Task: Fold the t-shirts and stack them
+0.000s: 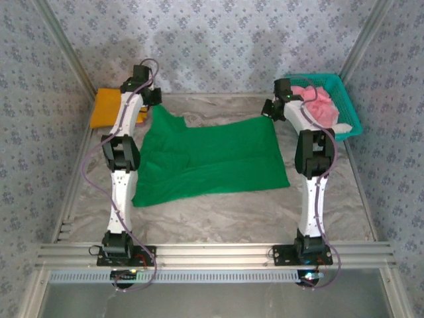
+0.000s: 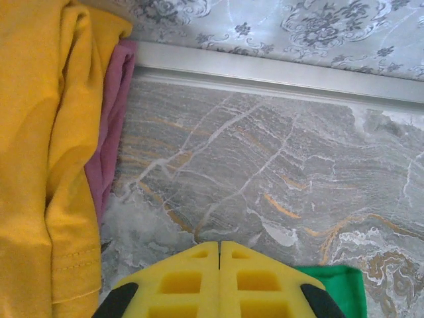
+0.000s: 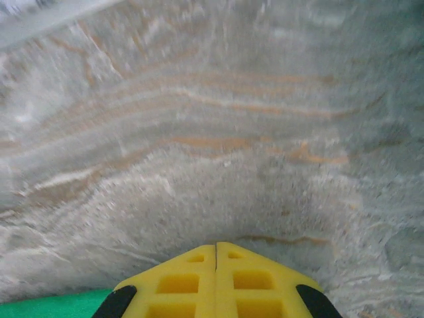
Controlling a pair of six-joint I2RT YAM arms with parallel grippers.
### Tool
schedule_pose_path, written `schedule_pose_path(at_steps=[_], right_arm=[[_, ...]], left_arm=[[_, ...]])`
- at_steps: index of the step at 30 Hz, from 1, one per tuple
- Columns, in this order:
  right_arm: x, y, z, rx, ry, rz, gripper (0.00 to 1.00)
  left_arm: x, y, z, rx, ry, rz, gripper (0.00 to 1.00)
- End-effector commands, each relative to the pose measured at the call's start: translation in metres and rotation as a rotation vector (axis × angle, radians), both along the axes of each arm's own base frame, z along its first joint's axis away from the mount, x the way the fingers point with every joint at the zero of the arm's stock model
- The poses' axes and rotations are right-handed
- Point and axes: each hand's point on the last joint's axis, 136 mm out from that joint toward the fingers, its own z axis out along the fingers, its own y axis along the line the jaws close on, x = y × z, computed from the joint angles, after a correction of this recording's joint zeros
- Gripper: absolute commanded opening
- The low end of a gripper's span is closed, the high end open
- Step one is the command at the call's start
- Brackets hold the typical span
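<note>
Bright green cloth t-shirt spread flat; left gripper, right gripper both pressed together at its far corners, hold on cloth unclear. First fold; next move likely carries far edge nearward.

Soft, even light; faint shadows on the back wall at 11 and 1 o'clock; right wrist view is blurred.

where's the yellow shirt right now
In the top view the yellow shirt lies at the table's far left corner, left of the green shirt; the left wrist view shows it on a pink cloth.
</note>
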Motion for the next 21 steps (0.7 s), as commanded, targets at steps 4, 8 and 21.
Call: schedule_pose_path(at_steps=[4, 8, 21], right_arm=[[-0.004, -0.008, 0.062, 0.033, -0.181, -0.029, 0.0], [-0.016, -0.006, 0.061, 0.053, -0.175, -0.016, 0.0], [-0.037, -0.005, 0.066, 0.056, -0.187, 0.002, 0.0]], left_arm=[[-0.02, 0.01, 0.041, 0.085, -0.009, -0.057, 0.0], [-0.035, -0.001, 0.05, 0.098, -0.033, -0.092, 0.0], [-0.093, -0.014, 0.099, 0.117, -0.185, -0.107, 0.0]])
